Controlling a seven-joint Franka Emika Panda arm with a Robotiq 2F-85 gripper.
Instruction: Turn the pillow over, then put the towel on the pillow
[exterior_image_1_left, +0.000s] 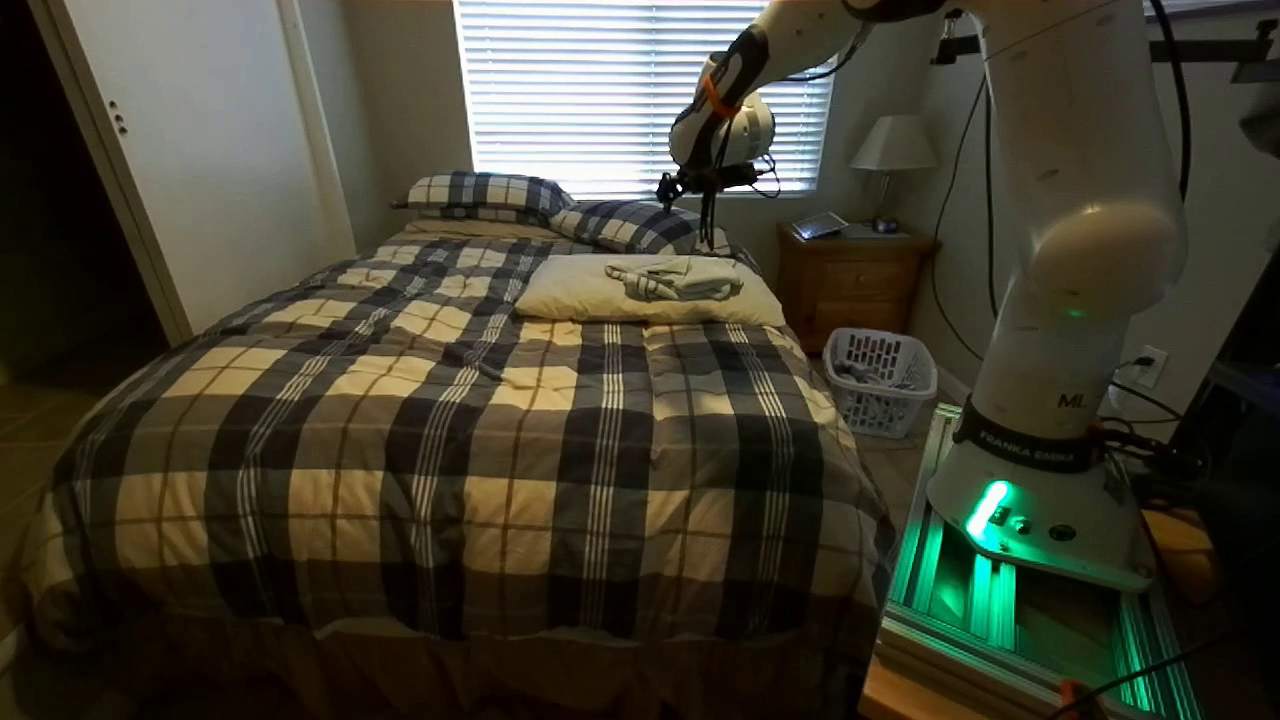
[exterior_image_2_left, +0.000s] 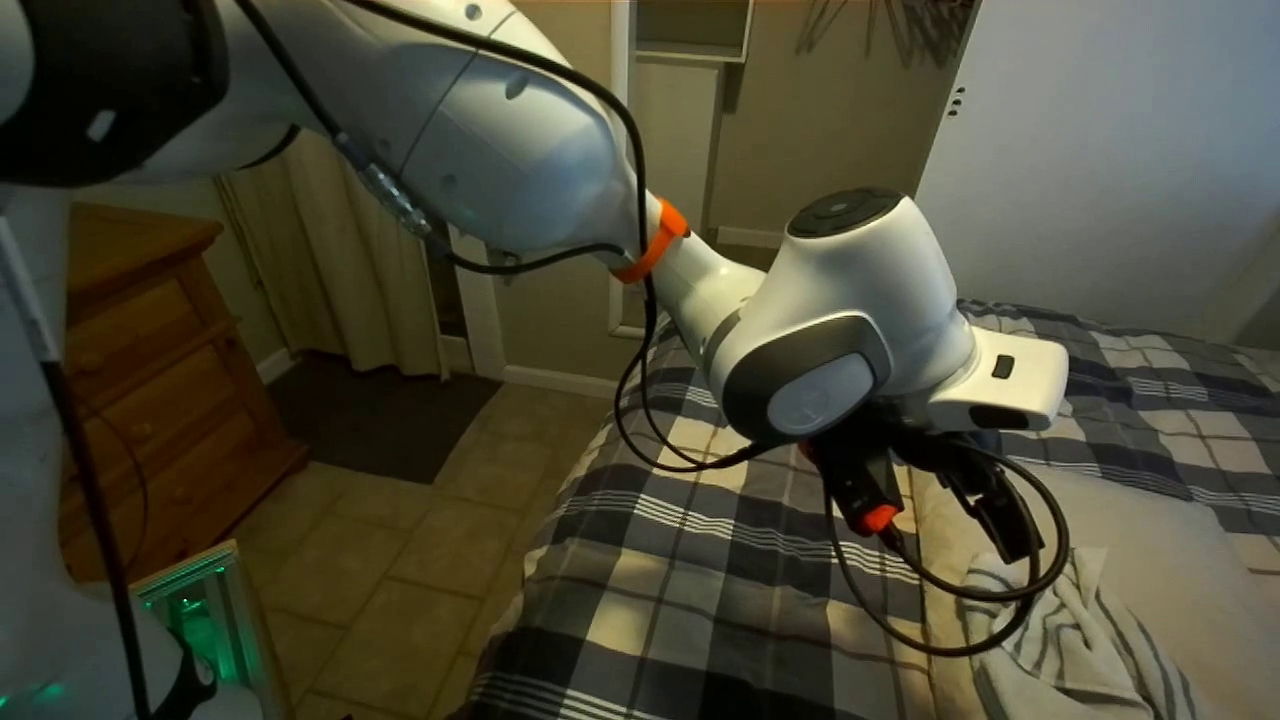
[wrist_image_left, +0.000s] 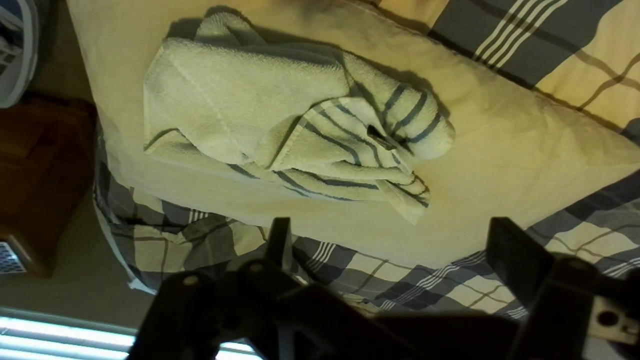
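A plain white pillow (exterior_image_1_left: 555, 288) lies flat on the bed; it also shows in an exterior view (exterior_image_2_left: 1160, 530) and in the wrist view (wrist_image_left: 500, 125). A white towel with grey stripes (exterior_image_1_left: 690, 278) lies crumpled on top of the pillow. It shows in the wrist view (wrist_image_left: 250, 85) and partly, cut by the frame's bottom edge, in an exterior view (exterior_image_2_left: 1080, 650). My gripper (wrist_image_left: 390, 222) is open with its fingers wide apart and nothing between them. In an exterior view the gripper (exterior_image_1_left: 690, 190) hangs above the pillow and towel, apart from both.
A plaid comforter (exterior_image_1_left: 510, 480) covers the bed. Plaid pillows (exterior_image_1_left: 490, 192) lie at its head, by the window. A wooden nightstand (exterior_image_1_left: 855, 280) with a lamp (exterior_image_1_left: 893, 145) and a white laundry basket (exterior_image_1_left: 880, 400) stand beside the bed. Cables loop below the wrist.
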